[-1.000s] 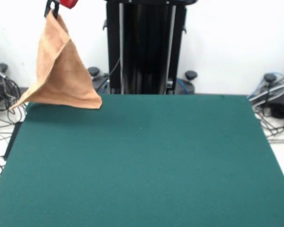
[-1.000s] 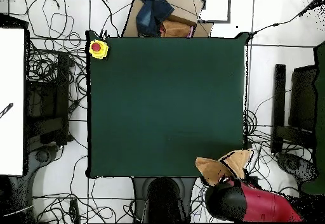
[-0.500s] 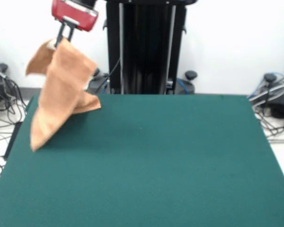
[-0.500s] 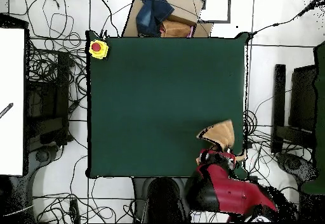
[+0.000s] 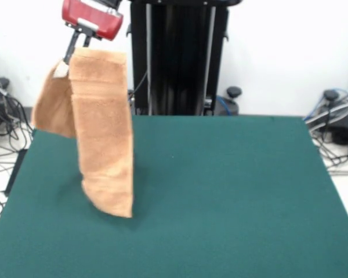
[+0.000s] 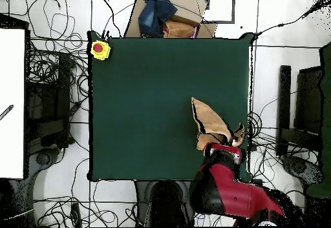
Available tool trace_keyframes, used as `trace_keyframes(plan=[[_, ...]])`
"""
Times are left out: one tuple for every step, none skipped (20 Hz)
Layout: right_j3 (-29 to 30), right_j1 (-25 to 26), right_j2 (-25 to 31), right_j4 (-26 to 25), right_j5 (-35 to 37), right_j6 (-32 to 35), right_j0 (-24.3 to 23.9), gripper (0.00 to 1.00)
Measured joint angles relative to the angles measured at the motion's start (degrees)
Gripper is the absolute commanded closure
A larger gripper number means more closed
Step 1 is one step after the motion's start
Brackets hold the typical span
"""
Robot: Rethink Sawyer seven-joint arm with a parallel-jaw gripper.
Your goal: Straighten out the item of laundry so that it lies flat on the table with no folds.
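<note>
A yellow box with a red button (image 6: pixel 100 49) sat at the counter's (image 5: pixel 220 191) 11 o'clock corner in the overhead view. The pincer (image 5: pixel 75 46) was clamped on the terry towel's (image 5: pixel 101 133) top edge; it hung folded over the counter's 9 o'clock side in the front view. Its white tag (image 5: pixel 60 70) showed no legible writing.

Lighting: bright, even, diffuse. Shadows: one faint patch on the tabletop (image 5: pixel 220 191) beneath the hanging towel (image 5: pixel 104 133). Glare: white wall washed out. Focus: soft throughout.
</note>
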Motion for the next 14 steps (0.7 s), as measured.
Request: trace_keyframes(plan=[[0.0,0.0,0.1,0.0,1.4,0.0,-0.9,1.00],[0.0,0.0,0.0,0.0,2.2,0.0,-1.3,1.00],[0.0,0.0,0.0,0.1,2.8,0.0,-1.5,1.00],[0.0,0.0,0.0,0.2,3.3,0.0,-1.6,1.00],[0.0,0.0,0.0,0.3,3.8,0.0,-1.6,1.00],[0.0,0.0,0.1,0.6,4.3,0.0,-1.5,1.00],[0.1,0.0,0.1,0.9,4.5,0.0,-1.3,1.00],[0.2,-0.1,0.1,1.1,4.5,0.0,-1.1,1.00],[0.3,-0.2,0.1,1.3,4.5,0.0,-1.0,1.00],[0.4,-0.2,0.1,1.4,4.5,0.0,-0.9,1.00],[0.6,-0.4,0.1,1.6,4.5,0.0,-0.8,1.00],[0.8,-0.6,0.1,1.7,4.5,0.0,-0.7,1.00],[1.0,-0.8,0.1,1.8,4.5,0.0,-0.6,1.00],[1.2,-1.1,0.1,2.0,4.5,0.0,-0.6,1.00]])
